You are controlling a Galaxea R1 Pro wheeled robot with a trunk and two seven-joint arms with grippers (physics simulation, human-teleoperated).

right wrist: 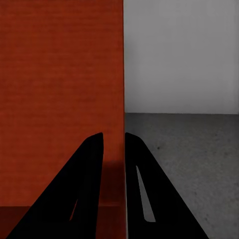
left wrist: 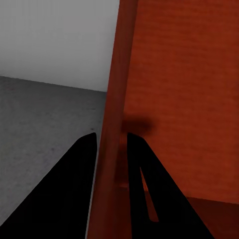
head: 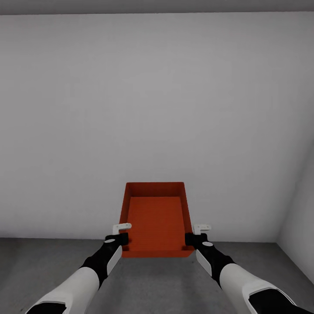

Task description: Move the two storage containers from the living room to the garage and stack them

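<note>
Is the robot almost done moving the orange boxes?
Not yet. Done: it has reached a room with a grey concrete floor and white wall, which looks like the garage. In hand: one orange container, held up by the left gripper and right gripper, fingers pinching each side wall. Left: set it down; stacking still needs the other container.

Head looks down; wrists close (shared container).
</note>
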